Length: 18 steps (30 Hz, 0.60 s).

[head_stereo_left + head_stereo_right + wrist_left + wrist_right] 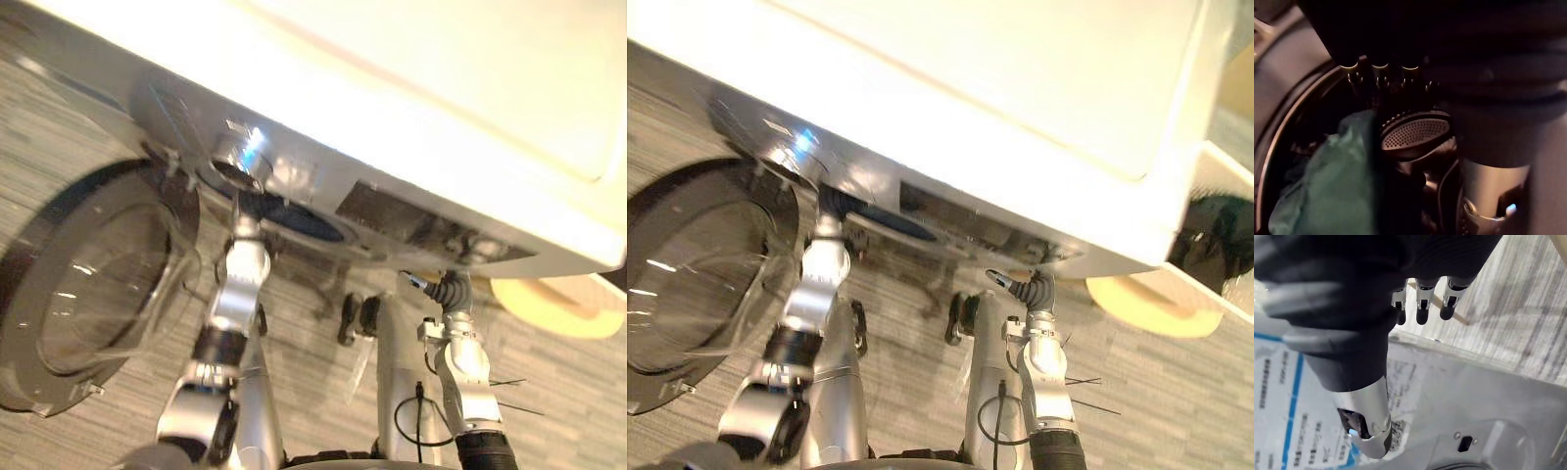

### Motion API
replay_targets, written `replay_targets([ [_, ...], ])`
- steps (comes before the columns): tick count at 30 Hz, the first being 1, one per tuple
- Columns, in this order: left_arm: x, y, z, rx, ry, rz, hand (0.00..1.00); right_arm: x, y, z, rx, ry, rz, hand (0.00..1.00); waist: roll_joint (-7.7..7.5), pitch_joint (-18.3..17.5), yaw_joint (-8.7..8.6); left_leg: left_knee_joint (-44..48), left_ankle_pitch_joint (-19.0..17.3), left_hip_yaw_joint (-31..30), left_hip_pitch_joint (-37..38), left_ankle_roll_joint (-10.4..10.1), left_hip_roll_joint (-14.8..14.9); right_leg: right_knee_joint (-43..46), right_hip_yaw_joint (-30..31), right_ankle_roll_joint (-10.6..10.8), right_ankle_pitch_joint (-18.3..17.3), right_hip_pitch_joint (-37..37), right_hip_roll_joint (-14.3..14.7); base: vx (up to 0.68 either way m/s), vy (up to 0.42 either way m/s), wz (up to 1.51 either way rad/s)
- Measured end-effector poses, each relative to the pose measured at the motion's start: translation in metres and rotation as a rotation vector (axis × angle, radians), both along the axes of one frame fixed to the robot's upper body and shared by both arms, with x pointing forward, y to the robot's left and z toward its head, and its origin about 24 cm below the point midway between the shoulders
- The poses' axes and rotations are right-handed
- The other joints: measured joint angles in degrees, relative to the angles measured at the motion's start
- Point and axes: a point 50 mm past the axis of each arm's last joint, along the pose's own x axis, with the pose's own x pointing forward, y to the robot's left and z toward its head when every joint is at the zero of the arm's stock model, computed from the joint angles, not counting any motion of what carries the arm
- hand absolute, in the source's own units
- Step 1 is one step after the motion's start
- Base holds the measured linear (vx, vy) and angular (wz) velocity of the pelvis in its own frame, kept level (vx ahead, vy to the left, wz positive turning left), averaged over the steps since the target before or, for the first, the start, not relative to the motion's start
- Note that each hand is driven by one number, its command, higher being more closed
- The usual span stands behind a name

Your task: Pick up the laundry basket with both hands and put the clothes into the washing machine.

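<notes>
Left robot hand (1379, 73) inside washing machine (411, 127), apparently retrieving green cloth (1327, 181); grip cannot be told. Right robot hand (1421, 311) outside, fingers slack, empty.

A laundry room — a silver-grey washing machine (421, 98) spans the upper frame, its round door (88, 284) open at left over grey plank floor (568, 392).

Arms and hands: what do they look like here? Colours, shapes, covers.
The left arm and right arm are silver-grey, built of rounded glossy segments with black bands at the joints. The right hand has a dark ribbed cover over its wrist and back. Its fingers are silver with dark tips. The left hand has the same dark cover.
</notes>
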Motion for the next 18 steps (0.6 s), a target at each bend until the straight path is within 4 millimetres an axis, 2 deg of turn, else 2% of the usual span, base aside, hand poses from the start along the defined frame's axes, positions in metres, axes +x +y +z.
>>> replay_targets([
  [1, -0.016, 0.004, -0.027, -0.066, 0.088, -0.007, 0.00, -0.007, 0.000, -0.014, 0.004, 0.070, 0.001, 0.00, -0.08, -0.92, 0.69, -3.78, 0.70, 0.85, 4.77, -0.22, -0.10, -2.96, -0.34, 0.11, 0.33, 4.29, 0.10, 0.21, -0.070, 0.07],
  [3, -0.041, 0.010, -0.061, -0.138, 0.203, -0.020, 0.00, -0.022, -0.003, -0.036, 0.006, 0.177, -0.005, 0.00, 0.01, -2.78, 1.61, -10.05, 2.37, 2.35, 11.64, -0.18, -0.25, -7.93, -0.76, 0.39, 1.29, 10.38, 0.14, 0.16, -0.035, 0.06],
  [4, -0.047, 0.011, -0.068, -0.149, 0.227, -0.022, 0.00, -0.026, -0.004, -0.041, 0.005, 0.202, -0.004, 0.00, 0.00, -3.52, 1.92, -11.67, 2.85, 2.79, 12.94, -0.12, -0.28, -9.28, -0.85, 0.56, 1.59, 11.48, 0.19, 0.13, -0.004, 0.02],
  [6, -0.070, 0.017, -0.098, -0.160, 0.344, -0.028, 0.00, -0.041, -0.007, -0.056, -0.002, 0.276, -0.004, 0.00, 0.30, -5.17, 2.37, -18.47, 5.36, 4.53, 18.90, 0.12, -0.40, -15.29, -1.59, 1.02, 3.43, 17.15, 0.41, 0.15, 0.009, 0.05],
  [7, -0.074, 0.018, -0.104, -0.160, 0.370, -0.029, 0.00, -0.044, -0.007, -0.058, -0.003, 0.287, -0.003, 0.00, 0.28, -5.47, 2.36, -19.66, 5.83, 4.89, 19.79, 0.18, -0.46, -16.35, -1.68, 1.18, 3.83, 17.97, 0.42, 0.10, 0.010, 0.05],
  [9, -0.093, 0.022, -0.134, -0.167, 0.510, -0.020, 0.00, -0.052, -0.006, -0.070, -0.003, 0.347, 0.003, 0.00, 0.21, -7.82, 2.41, -25.83, 8.31, 6.58, 23.46, 0.40, -0.77, -21.74, -1.56, 1.44, 6.12, 20.65, 0.98, 0.06, 0.005, -0.09],
  [10, -0.097, 0.023, -0.142, -0.168, 0.545, -0.015, 0.00, -0.053, -0.006, -0.073, -0.001, 0.359, 0.007, 0.00, 0.18, -7.99, 2.40, -27.71, 9.12, 7.05, 24.75, 0.51, -0.91, -23.22, -1.49, 1.49, 6.80, 21.60, 1.09, 0.07, 0.003, -0.17],
  [12, -0.121, 0.028, -0.175, -0.174, 0.709, 0.010, 0.00, -0.061, -0.004, -0.089, 0.008, 0.437, 0.022, 0.00, 0.83, -10.25, 2.32, -36.59, 12.77, 9.33, 30.10, 0.64, -1.31, -30.67, -0.92, 1.90, 10.08, 25.30, 2.16, 0.08, 0.009, -0.25],
  [14, -0.141, 0.028, -0.196, -0.184, 0.824, 0.024, 0.00, -0.069, -0.003, -0.104, 0.013, 0.517, 0.028, 0.00, 2.05, -11.88, 2.28, -44.03, 15.98, 11.13, 34.97, 0.63, -1.51, -37.38, -0.28, 2.16, 13.11, 28.75, 3.56, 0.10, 0.015, -0.31],
  [17, -0.160, 0.031, -0.211, -0.192, 0.921, 0.048, 0.00, -0.080, -0.009, -0.117, -0.007, 0.601, 0.028, 0.00, 3.94, -13.02, 2.05, -51.09, 19.07, 12.13, 39.76, 0.72, -2.21, -43.45, -0.03, 2.52, 15.99, 32.43, 4.57, 0.10, 0.035, -0.16],
  [18, -0.161, 0.032, -0.213, -0.197, 0.930, 0.057, 0.00, -0.081, -0.010, -0.119, -0.010, 0.610, 0.027, 0.00, 4.13, -13.09, 2.02, -51.80, 19.33, 12.34, 40.41, 0.71, -2.24, -44.18, 0.01, 2.55, 16.36, 33.07, 4.76, 0.08, 0.046, -0.13],
])
